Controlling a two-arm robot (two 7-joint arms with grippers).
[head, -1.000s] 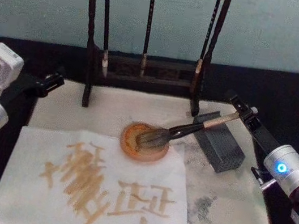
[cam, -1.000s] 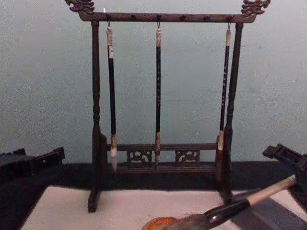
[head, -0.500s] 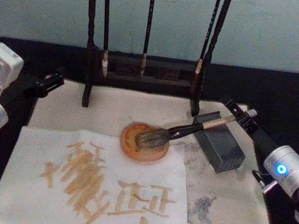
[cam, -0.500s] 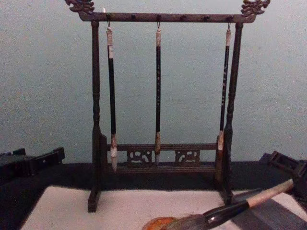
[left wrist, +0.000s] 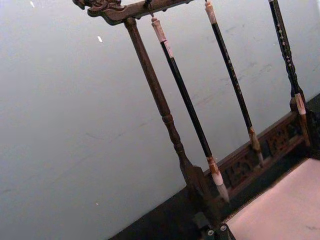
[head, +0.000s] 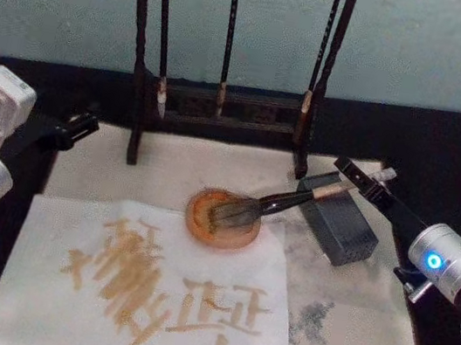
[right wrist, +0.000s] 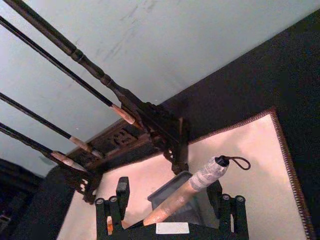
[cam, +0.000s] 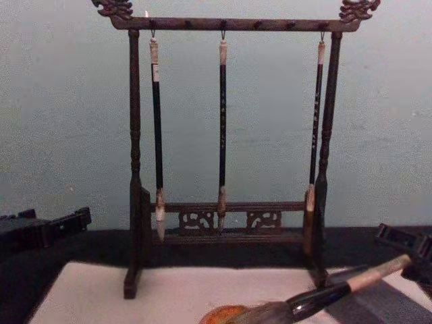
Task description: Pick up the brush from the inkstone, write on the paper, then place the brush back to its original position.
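- Left gripper [head: 86, 124]: parked at the table's left edge, apart from the work; fingers are wide open, holding nothing.
- Paper [head: 35, 282]: flat at front left, covered in tan strokes, so the writing looks done.
- Brush rack [head: 224, 105]: stands at the back with three thin brushes hanging.
- Round dish [head: 204, 226]: sits at the paper's far corner, bearing the bristles.
- Brush [head: 283, 201]: head rests in the dish, handle propped on the grey block [head: 341, 226], apparently back in place.
- Right gripper [right wrist: 170, 207]: fingers spread either side of the handle's end, seemingly clear of it.
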